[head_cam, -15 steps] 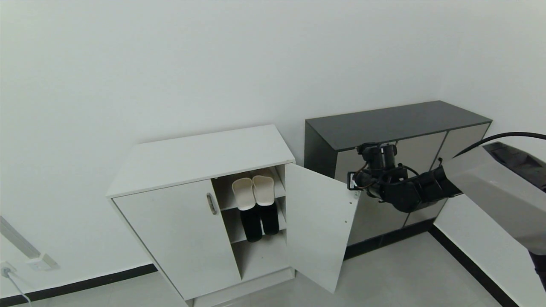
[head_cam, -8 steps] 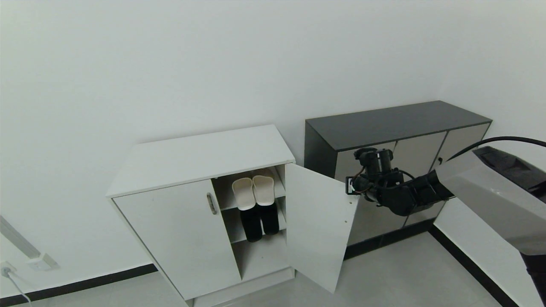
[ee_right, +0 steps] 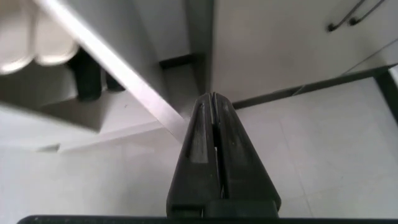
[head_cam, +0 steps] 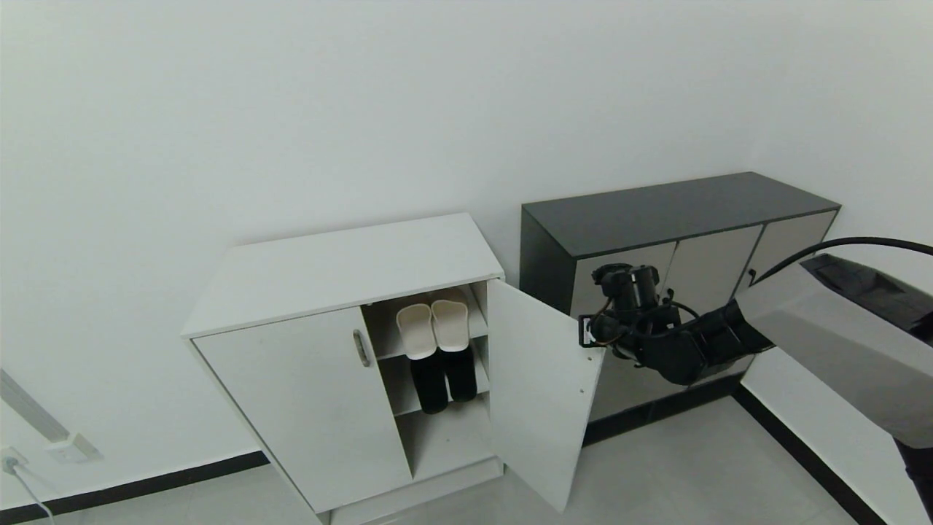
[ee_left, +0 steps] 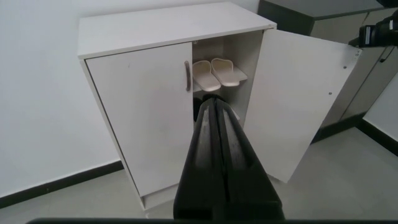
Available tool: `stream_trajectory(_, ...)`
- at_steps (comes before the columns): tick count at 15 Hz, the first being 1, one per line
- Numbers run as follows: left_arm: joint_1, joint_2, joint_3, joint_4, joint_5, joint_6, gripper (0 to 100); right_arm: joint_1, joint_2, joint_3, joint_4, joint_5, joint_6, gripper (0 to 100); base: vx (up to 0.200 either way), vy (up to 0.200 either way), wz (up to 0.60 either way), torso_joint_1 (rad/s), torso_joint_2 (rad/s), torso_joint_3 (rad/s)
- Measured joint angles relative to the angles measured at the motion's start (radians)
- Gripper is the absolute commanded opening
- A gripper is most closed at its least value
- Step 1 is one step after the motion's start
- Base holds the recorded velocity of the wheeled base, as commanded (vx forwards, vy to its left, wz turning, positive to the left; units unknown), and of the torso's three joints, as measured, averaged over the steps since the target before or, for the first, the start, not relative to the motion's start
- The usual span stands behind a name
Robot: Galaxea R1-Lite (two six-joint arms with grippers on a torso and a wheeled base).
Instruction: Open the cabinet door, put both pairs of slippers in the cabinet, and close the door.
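The white cabinet stands with its right door swung partly open. Inside, a white pair of slippers lies on the upper shelf and a black pair on the shelf below. My right gripper is shut and empty, against the top outer corner of the open door. From the right wrist, its shut tips sit just beside the door's edge. My left gripper is shut, held in front of the cabinet, apart from it, facing the slippers.
A dark cabinet with grey doors stands right behind the open door. The white cabinet's left door is closed, with a handle. A wall socket with a cable is at the lower left. Bare floor lies in front.
My right gripper has moved left along with the door's top corner, and the door has swung a little toward the cabinet. The slippers have not moved.
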Motion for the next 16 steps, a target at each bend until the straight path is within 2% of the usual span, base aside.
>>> stream_trajectory(4,0.0,0.0,0.0,0.0,0.0,0.0,0,0.126,-0.085,0.156,-0.107,-0.004,-0.008,0,0.0,0.0,0.0,0.0,0.0,0.0)
stream_trajectory(8,0.0,0.0,0.0,0.0,0.0,0.0,0,0.226,-0.167,0.26,-0.137,-0.006,-0.009,0,0.0,0.0,0.0,0.0,0.0,0.0)
stream_trajectory(16,0.0,0.0,0.0,0.0,0.0,0.0,0,0.144,-0.076,0.224,-0.149,0.002,-0.01,0,0.0,0.0,0.0,0.0,0.0,0.0)
